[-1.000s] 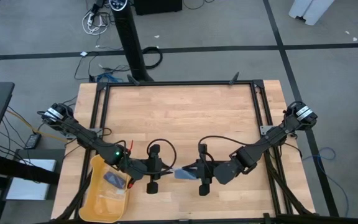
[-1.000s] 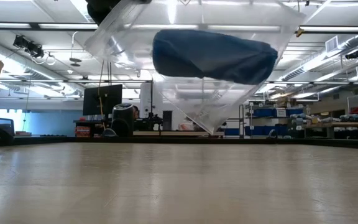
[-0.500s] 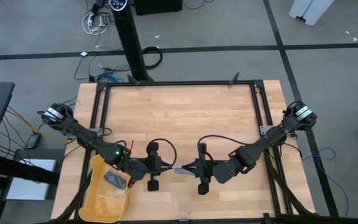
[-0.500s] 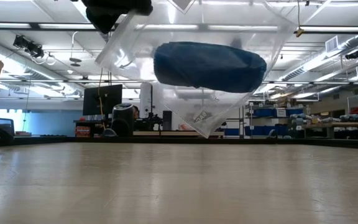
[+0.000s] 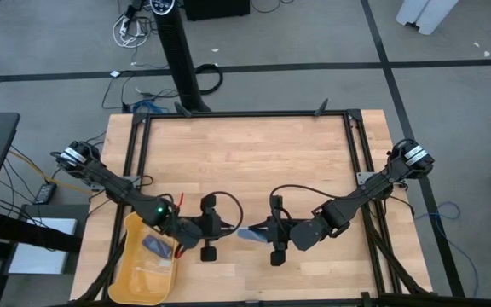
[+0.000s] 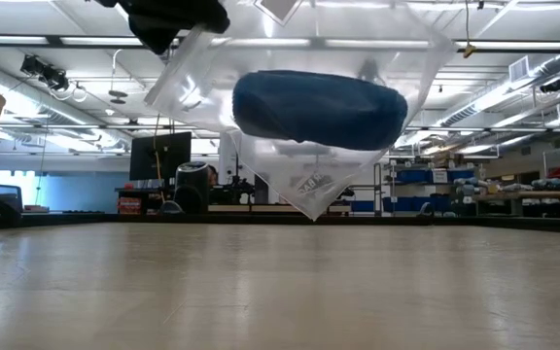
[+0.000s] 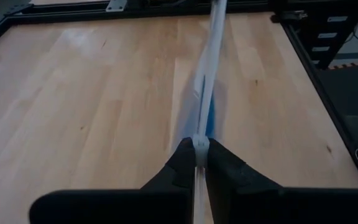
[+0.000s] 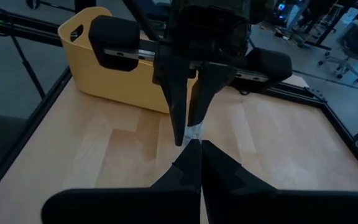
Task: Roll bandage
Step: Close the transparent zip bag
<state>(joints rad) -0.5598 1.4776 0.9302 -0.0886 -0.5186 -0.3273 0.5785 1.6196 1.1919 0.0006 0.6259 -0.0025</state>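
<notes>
The scene holds two clear plastic bags [image 6: 309, 146], one blue bandage [image 6: 319, 107] inside each, one yellow bin [image 5: 147, 264], two robot arms, and one wooden surface [image 5: 245, 162].

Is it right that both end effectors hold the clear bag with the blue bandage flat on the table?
Not quite. Both end effectors, left and right, do pinch the clear bag with the blue bandage inside, but the low view shows it hanging above the table, not lying on it.

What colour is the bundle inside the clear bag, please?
Dark blue bundle, seen best in the low view, inside the clear bag.
</notes>
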